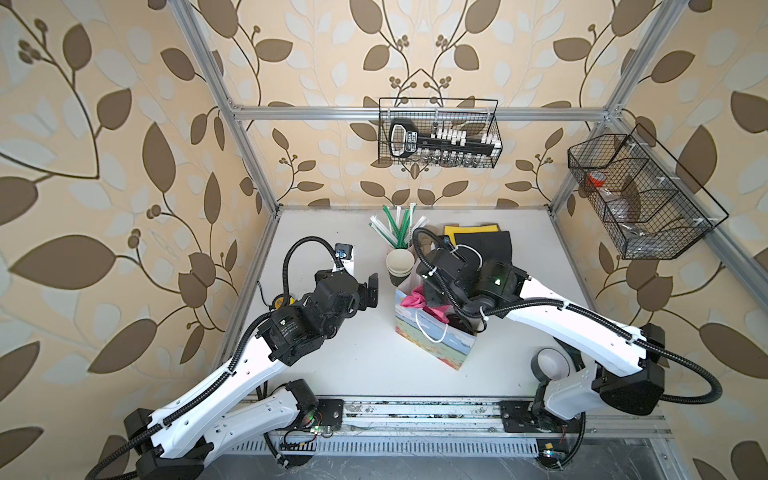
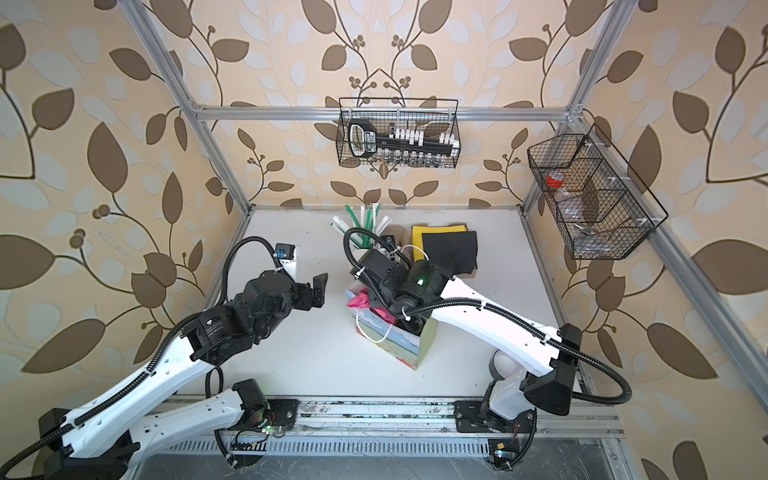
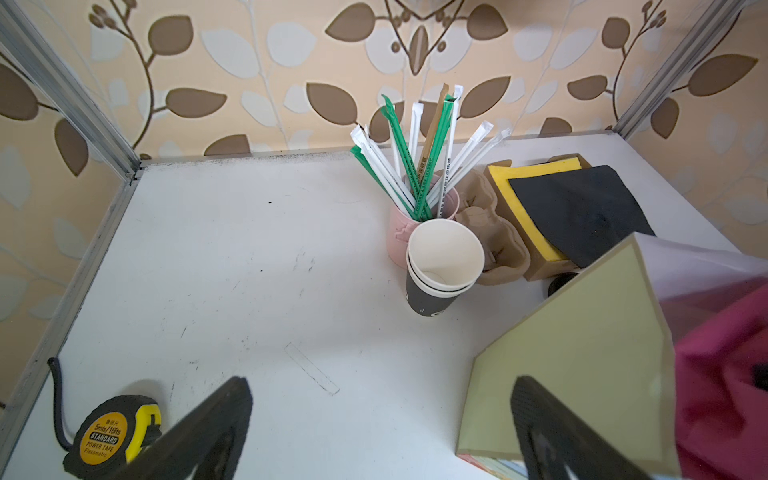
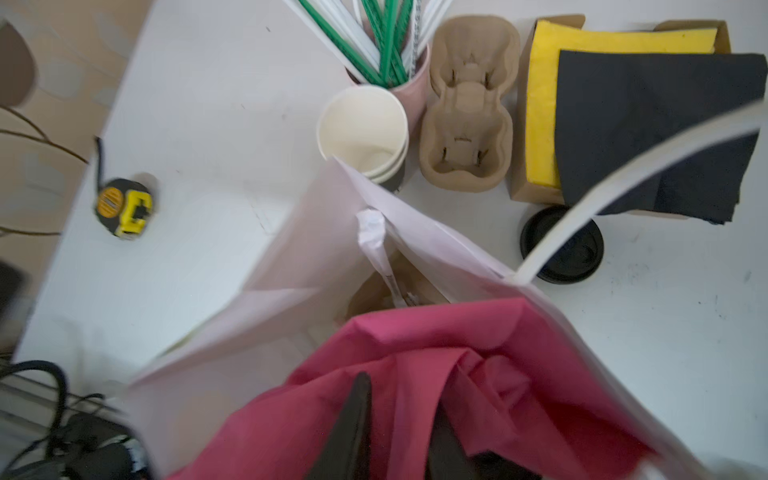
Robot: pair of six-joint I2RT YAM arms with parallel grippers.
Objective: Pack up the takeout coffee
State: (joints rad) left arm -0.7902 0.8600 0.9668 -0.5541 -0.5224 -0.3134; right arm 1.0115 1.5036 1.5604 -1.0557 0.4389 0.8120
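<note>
The takeout coffee is mostly hidden, with only part of its dark lid showing. A paper gift bag (image 1: 432,345) (image 2: 390,336) stands mid-table with pink tissue paper (image 1: 413,300) (image 4: 415,332) spilling from its open top. My right gripper (image 4: 401,399) reaches down into the bag. Its fingers stand a narrow gap apart with a fold of the tissue between them, and the blur hides whether they pinch it. In both top views its wrist covers it. My left gripper (image 1: 371,293) (image 2: 318,291) (image 3: 380,386) hovers open and empty just left of the bag's olive side (image 3: 582,353).
Behind the bag stand stacked lidless cups (image 3: 440,266) (image 4: 361,124), a pink holder of straws (image 3: 415,166), a cardboard cup carrier (image 4: 465,116), yellow and black napkins (image 4: 644,124) and a loose black lid (image 4: 569,249). A tape measure (image 3: 112,432) lies at the left, a grey tape roll (image 1: 550,363) at the front right.
</note>
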